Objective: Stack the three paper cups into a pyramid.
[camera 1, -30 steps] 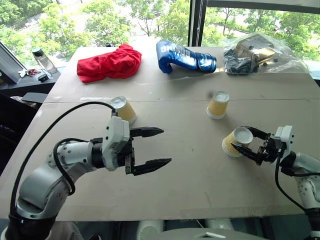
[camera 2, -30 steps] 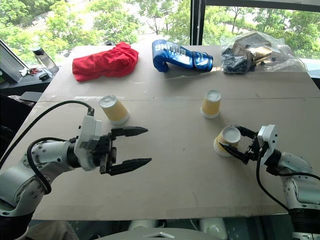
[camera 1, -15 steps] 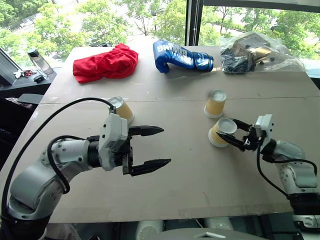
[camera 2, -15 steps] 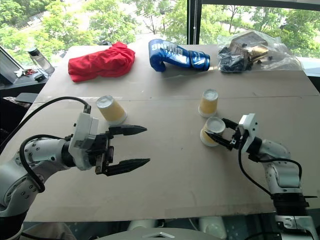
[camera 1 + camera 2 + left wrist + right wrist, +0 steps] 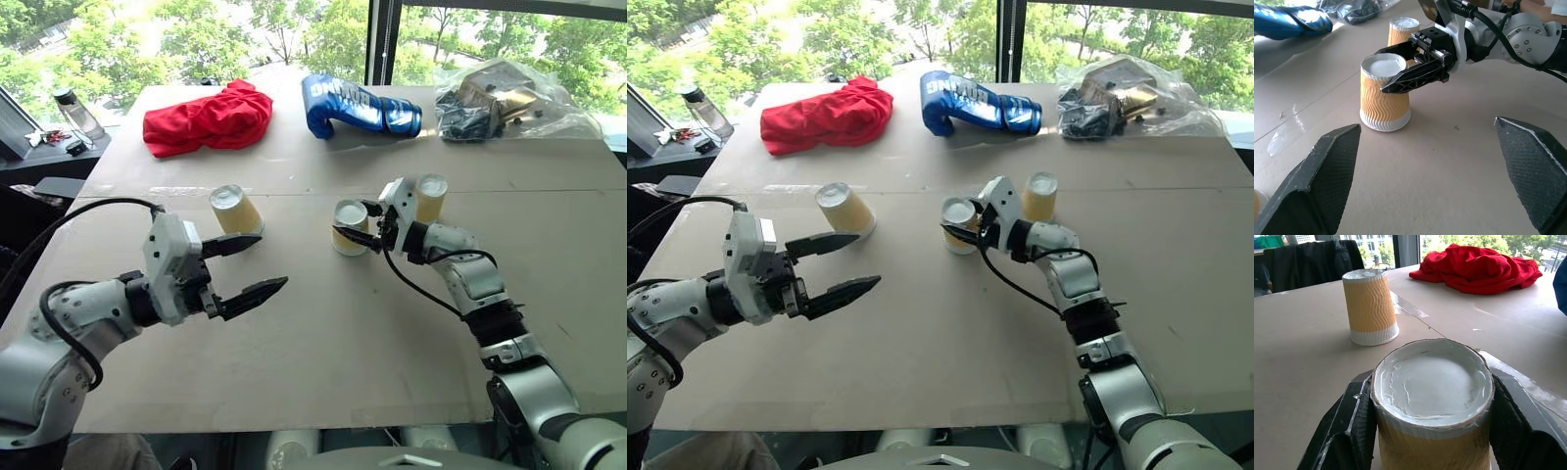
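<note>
On the table (image 5: pixel 323 382), all three cups stand apart, unstacked: right gripper (image 5: pixel 355 227) clasps one cup (image 5: pixel 349 226), left gripper (image 5: pixel 247 264) gapes.

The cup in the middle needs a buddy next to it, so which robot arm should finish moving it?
The right. Its gripper already clamps that cup, upside down beside the right-hand cup. The left gripper hangs open, nearer the left cup.

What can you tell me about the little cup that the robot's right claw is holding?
The cup is a small tapered paper cup with wavy tan-yellow ribbed sides and a white band at its rim. It stands upside down on the table, white base up. The right gripper clasps it near the top, one black finger on each side. A matching cup stands close behind.
</note>
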You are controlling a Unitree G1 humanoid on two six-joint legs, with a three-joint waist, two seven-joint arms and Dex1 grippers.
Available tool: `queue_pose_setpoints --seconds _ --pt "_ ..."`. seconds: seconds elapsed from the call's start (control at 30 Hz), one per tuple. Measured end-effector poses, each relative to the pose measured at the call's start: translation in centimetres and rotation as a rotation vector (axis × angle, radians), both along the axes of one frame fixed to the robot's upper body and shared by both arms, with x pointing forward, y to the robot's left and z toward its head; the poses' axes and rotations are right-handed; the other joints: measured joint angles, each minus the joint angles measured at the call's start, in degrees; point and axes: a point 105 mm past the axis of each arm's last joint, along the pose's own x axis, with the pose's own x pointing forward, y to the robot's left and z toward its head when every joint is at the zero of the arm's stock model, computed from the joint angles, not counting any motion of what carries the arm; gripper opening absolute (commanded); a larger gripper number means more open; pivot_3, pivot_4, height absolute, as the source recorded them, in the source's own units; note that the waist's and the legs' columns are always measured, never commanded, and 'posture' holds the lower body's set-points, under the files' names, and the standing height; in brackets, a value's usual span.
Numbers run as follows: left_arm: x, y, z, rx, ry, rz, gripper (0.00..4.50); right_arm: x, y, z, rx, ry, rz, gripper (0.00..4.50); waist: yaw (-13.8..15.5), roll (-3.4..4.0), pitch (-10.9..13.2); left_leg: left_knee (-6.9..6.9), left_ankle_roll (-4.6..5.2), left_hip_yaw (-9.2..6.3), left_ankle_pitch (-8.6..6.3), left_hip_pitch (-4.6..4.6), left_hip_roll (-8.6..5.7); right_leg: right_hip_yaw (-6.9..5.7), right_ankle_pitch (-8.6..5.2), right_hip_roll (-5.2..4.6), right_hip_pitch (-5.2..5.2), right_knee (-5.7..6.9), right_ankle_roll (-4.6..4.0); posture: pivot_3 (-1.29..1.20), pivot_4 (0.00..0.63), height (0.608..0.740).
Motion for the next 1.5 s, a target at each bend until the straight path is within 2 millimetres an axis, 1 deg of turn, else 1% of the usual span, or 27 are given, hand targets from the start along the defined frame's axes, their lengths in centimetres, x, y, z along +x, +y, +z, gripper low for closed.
queue_pose_setpoints --seconds 0.07,0.1,0.17,0.3,0.4,0.5,0.53,0.57,0.63,0.73,0.8,0.97,1.0,1.03,1.13,1.27,1.3,1.33,1.43,1.47,1.5 --pt "0.3 0.2 -0.2 -0.013 0.003 0.041 4.5 0.1 0.5 0.0 0.003 0.004 0.007 4.15 0.0 0.0 0.0 0.0 0.02 -0.04 -0.01 0.0 0.02 -0.05 0.0 0.02 -0.01 0.03 0.0 0.0 0.15 0.74" --pt "0.5 0.3 -0.3 -0.008 0.002 0.061 4.5 0.0 0.7 0.0 0.008 0.005 0.011 4.43 0.0 0.0 0.0 -0.01 0.03 -0.05 -0.02 0.0 0.03 -0.05 0.0 0.02 -0.01 0.04 0.0 0.0 0.15 0.74" --pt "0.7 0.5 -0.4 0.002 -0.001 0.082 4.5 -0.1 0.7 0.1 0.011 0.002 0.015 4.43 0.0 0.0 0.0 -0.01 0.03 -0.03 -0.02 0.0 0.03 -0.04 0.0 0.01 -0.02 0.03 0.0 0.0 0.15 0.74" --pt "1.1 0.5 -0.1 0.0 -0.015 0.088 4.5 -0.5 -0.1 1.4 0.008 -0.066 0.005 4.43 0.1 -0.01 0.0 0.0 0.04 -0.03 -0.02 -0.01 0.01 -0.05 0.0 -0.04 -0.01 0.02 0.0 0.0 0.15 0.74" --pt "1.5 0.1 0.8 -0.011 -0.047 0.066 4.5 -0.9 -1.6 2.8 -0.019 -0.156 -0.032 4.43 0.2 -0.01 0.0 0.0 0.05 -0.03 -0.03 -0.02 0.0 -0.05 0.01 -0.06 -0.01 0.02 0.01 0.0 0.15 0.74" --pt "2.1 -0.9 1.9 -0.021 -0.082 0.019 4.5 -1.0 -3.8 4.9 0.001 -0.234 -0.133 4.43 0.2 -0.02 0.0 0.0 0.05 -0.05 -0.03 -0.02 -0.01 -0.07 0.01 -0.04 -0.01 0.05 0.01 0.0 0.15 0.74" --pt "2.1 -0.9 2.0 -0.021 -0.084 0.016 4.5 -1.0 -3.9 5.0 0.002 -0.238 -0.139 4.43 0.2 -0.01 0.0 0.0 0.05 -0.05 -0.03 -0.02 -0.01 -0.07 0.01 -0.04 -0.01 0.04 0.01 0.0 0.15 0.74" --pt "2.4 -1.4 2.3 -0.02 -0.089 -0.002 4.5 -0.8 -5.1 5.7 0.009 -0.26 -0.201 4.43 0.2 -0.02 0.0 0.0 0.05 -0.03 -0.03 -0.01 -0.03 -0.05 0.01 -0.03 0.0 0.05 0.01 0.0 0.15 0.74" --pt "3.1 -2.4 2.7 -0.021 -0.089 -0.039 4.5 0.2 -7.4 6.1 0.025 -0.257 -0.337 4.43 0.2 -0.04 0.0 0.0 0.03 -0.03 -0.02 -0.02 -0.06 -0.05 0.01 -0.01 0.0 0.06 0.01 0.0 0.15 0.74" --pt "3.7 -2.9 3.0 -0.023 -0.088 -0.06 4.5 1.3 -9.6 5.6 0.019 -0.237 -0.473 4.43 -0.1 -0.04 0.0 0.0 -0.06 0.06 0.03 -0.02 -0.09 0.07 0.01 0.06 -0.06 0.07 0.01 0.0 0.15 0.74" --pt "3.9 -3.0 3.1 -0.024 -0.082 -0.065 4.5 1.7 -10.1 4.9 0.02 -0.207 -0.509 4.43 -0.5 -0.04 0.0 -0.03 -0.06 0.08 0.04 -0.05 -0.08 0.1 0.01 0.1 -0.14 0.08 0.01 0.0 0.15 0.74" --pt "4.2 -3.2 2.9 -0.018 -0.072 -0.082 4.5 2.4 -10.3 3.2 0.032 -0.135 -0.546 4.43 -0.9 -0.04 0.0 -0.03 -0.07 0.08 0.04 -0.15 -0.04 0.11 0.01 0.16 -0.24 0.11 0.01 0.0 0.15 0.74" --pt "4.3 -3.1 3.0 -0.013 -0.079 -0.077 4.5 2.9 -10.5 2.0 0.026 -0.088 -0.565 4.43 -1.0 -0.04 0.0 -0.01 -0.07 0.11 0.04 -0.17 -0.04 0.14 0.01 0.14 -0.26 0.1 0.02 0.0 0.15 0.74" --pt "4.3 -3.1 3.0 -0.013 -0.079 -0.078 4.5 2.9 -10.5 1.9 0.027 -0.084 -0.568 4.43 -1.1 -0.04 0.0 -0.01 -0.07 0.11 0.05 -0.17 -0.04 0.14 0.01 0.14 -0.26 0.1 0.02 0.0 0.15 0.74" --pt "4.3 -3.1 3.0 -0.012 -0.078 -0.076 4.5 3.5 -10.5 0.5 0.042 -0.018 -0.601 4.43 -1.1 -0.04 0.0 -0.01 -0.08 0.12 0.05 -0.17 -0.03 0.16 0.01 0.14 -0.28 0.14 0.02 0.0 0.15 0.74" --pt "4.4 -3.1 3.0 -0.011 -0.075 -0.071 4.5 3.6 -10.6 0.1 0.051 0.001 -0.603 4.43 -1.1 -0.04 0.0 -0.01 -0.08 0.11 0.05 -0.19 -0.03 0.15 0.01 0.14 -0.29 0.12 0.02 0.0 0.15 0.74" --pt "4.4 -3.1 3.0 -0.011 -0.076 -0.069 4.5 3.6 -10.5 0.2 0.058 0.0 -0.598 3.91 -1.1 -0.04 0.0 -0.01 -0.08 0.11 0.05 -0.19 -0.03 0.16 0.01 0.14 -0.29 0.12 0.02 0.0 0.15 0.74" --pt "4.4 -3.1 3.0 -0.011 -0.077 -0.069 4.5 3.6 -10.4 0.2 0.062 0.0 -0.59 3.65 -1.1 -0.04 0.0 -0.01 -0.08 0.11 0.05 -0.18 -0.03 0.16 0.01 0.14 -0.29 0.13 0.02 0.0 0.15 0.74" --pt "4.4 -3.1 3.0 -0.012 -0.079 -0.067 4.5 3.5 -10.2 0.3 0.068 -0.003 -0.578 2.32 -1.1 -0.04 0.0 -0.01 -0.08 0.11 0.05 -0.18 -0.02 0.16 0.01 0.14 -0.29 0.14 0.02 0.0 0.15 0.74" --pt "4.3 -3.2 3.1 -0.012 -0.08 -0.068 4.5 3.5 -10.2 0.3 0.071 -0.006 -0.576 2.07 -1.1 -0.04 0.0 -0.01 -0.08 0.11 0.05 -0.18 -0.02 0.15 0.01 0.14 -0.29 0.14 0.02 0.0 0.15 0.74" --pt "4.3 -3.2 3.1 -0.012 -0.081 -0.07 4.5 3.5 -10.2 0.4 0.074 -0.009 -0.575 2.07 -1.1 -0.04 0.0 -0.01 -0.08 0.11 0.05 -0.18 -0.01 0.16 0.01 0.14 -0.29 0.14 0.02 0.0 0.15 0.74"
